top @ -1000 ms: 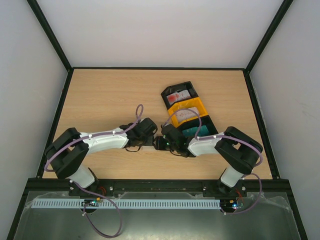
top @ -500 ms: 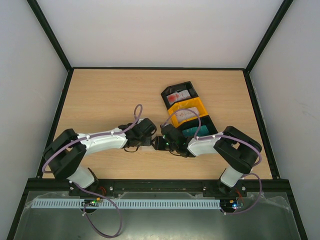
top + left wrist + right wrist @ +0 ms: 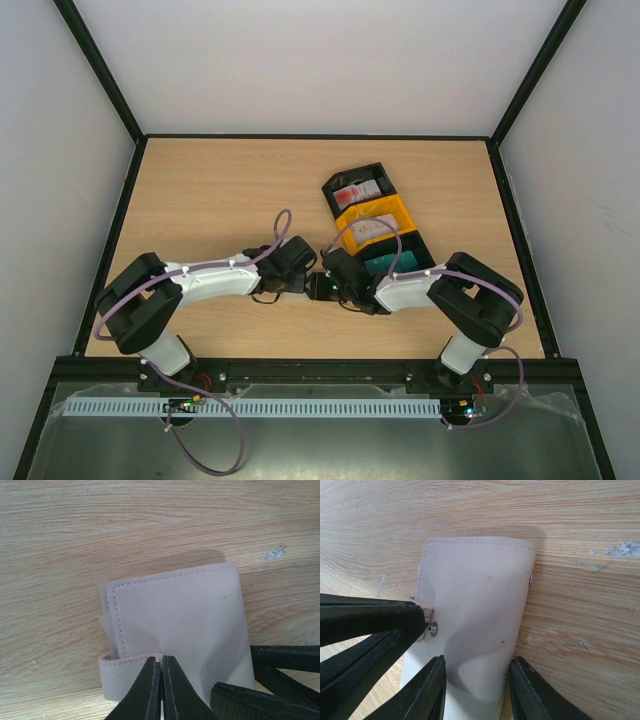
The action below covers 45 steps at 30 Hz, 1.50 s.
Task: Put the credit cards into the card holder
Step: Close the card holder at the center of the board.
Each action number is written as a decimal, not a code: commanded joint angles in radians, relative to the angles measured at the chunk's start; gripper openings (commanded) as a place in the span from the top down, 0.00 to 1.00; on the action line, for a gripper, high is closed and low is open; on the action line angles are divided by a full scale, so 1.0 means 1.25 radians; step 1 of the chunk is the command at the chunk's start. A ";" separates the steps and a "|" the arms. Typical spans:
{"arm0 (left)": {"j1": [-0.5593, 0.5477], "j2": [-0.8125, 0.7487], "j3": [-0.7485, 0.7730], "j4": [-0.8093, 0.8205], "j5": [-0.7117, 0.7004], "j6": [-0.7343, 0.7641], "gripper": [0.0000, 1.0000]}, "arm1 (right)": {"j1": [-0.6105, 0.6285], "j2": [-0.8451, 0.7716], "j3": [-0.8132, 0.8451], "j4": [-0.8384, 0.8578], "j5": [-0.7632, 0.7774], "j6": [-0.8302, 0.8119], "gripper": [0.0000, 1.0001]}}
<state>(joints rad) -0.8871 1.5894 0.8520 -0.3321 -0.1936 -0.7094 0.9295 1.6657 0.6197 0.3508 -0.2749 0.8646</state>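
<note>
The beige card holder lies folded on the wooden table, hidden under both grippers in the top view. My left gripper is shut on the tip of its snap strap. My right gripper straddles the card holder's right edge, one finger on the top face and the other at the edge, and the leather bulges between them. The strap's metal snap shows beside the left gripper's fingers. Credit cards lie in the bins: a white one with red print, a pale one and a teal one.
Three open bins stand in a slanted row right of centre: a black bin farthest, an orange bin, and a black bin close to the right arm. Black frame rails border the table.
The left arm's elbow has shifted slightly. Both grippers keep their hold at the card holder.
</note>
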 commanded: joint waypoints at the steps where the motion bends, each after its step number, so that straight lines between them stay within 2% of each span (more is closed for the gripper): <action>1: -0.006 0.022 0.015 0.004 0.029 0.008 0.97 | 0.002 0.033 -0.013 -0.059 -0.008 0.005 0.65; 10: -0.011 0.028 0.019 0.006 0.054 0.011 0.97 | 0.002 0.033 -0.018 -0.056 -0.008 0.005 0.65; 20: -0.014 0.029 0.014 0.014 0.076 0.015 0.86 | 0.002 0.036 -0.020 -0.052 -0.007 0.008 0.65; 32: -0.015 0.013 0.018 0.022 0.077 0.013 0.81 | 0.002 0.035 -0.020 -0.053 -0.007 0.007 0.65; 38: -0.015 0.011 0.025 0.022 0.060 0.013 0.89 | 0.003 0.034 -0.021 -0.055 -0.011 0.005 0.65; 42: -0.015 0.011 0.029 0.019 0.052 0.013 0.88 | 0.003 0.031 -0.020 -0.056 -0.010 0.003 0.65; 45: -0.015 0.010 0.033 0.016 0.051 0.012 0.84 | 0.003 0.034 -0.020 -0.055 -0.011 0.003 0.65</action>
<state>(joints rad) -0.8925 1.6104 0.8650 -0.3229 -0.1463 -0.6964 0.9291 1.6661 0.6197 0.3527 -0.2764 0.8684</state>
